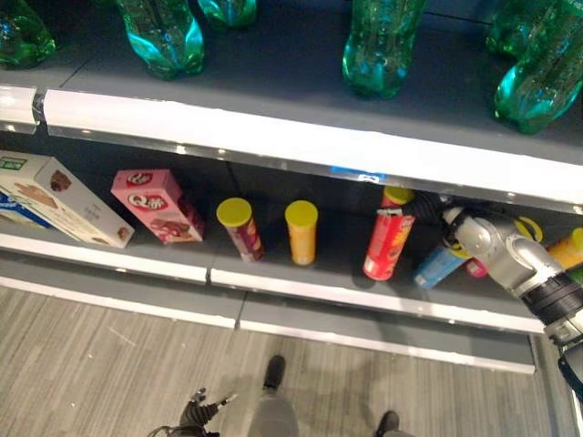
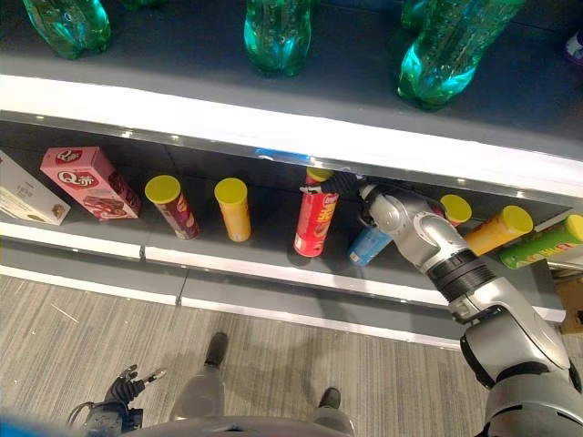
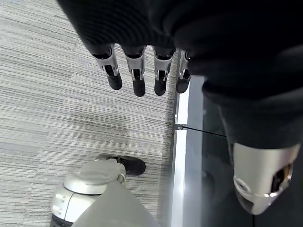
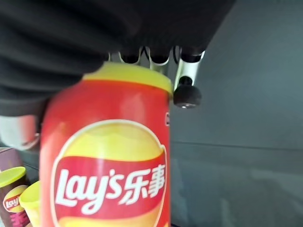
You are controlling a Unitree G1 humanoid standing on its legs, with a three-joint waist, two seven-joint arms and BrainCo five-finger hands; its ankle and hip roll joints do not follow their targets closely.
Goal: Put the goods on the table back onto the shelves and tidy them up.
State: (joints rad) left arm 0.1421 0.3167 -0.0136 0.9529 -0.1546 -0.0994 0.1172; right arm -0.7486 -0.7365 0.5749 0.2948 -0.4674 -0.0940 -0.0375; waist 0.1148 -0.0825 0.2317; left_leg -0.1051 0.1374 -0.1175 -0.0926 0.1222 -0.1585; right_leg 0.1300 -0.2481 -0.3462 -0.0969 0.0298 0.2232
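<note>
On the lower shelf (image 2: pixel 273 273), the right hand (image 2: pixel 351 185) sits at the top of the red can (image 2: pixel 315 224), reaching in under the upper shelf edge. In the right wrist view the fingers (image 4: pixel 187 94) curl past the can's yellow lid (image 4: pixel 128 75); looks like a top grip, though how tight I can't tell. The can stands close to upright, base on the shelf, so I'd judge this is the set-down or a straightening nudge to line it up with the row.

Just beside the hand on its far side stands a blue can (image 2: pixel 369 244), upright. Further out past the arm, an orange can (image 2: pixel 496 229) and a green can (image 2: pixel 547 241) stand upright. On the other side of the red can stand a yellow can (image 2: pixel 233 209) and a dark red can (image 2: pixel 171 208), then a pink box (image 2: pixel 89 182).

Red can: tall tube, red body, yellow lid, yellow-and-red label on the front.

Left hand (image 3: pixel 137 71) hangs low over the floor, fingers straight, holding nothing.
</note>
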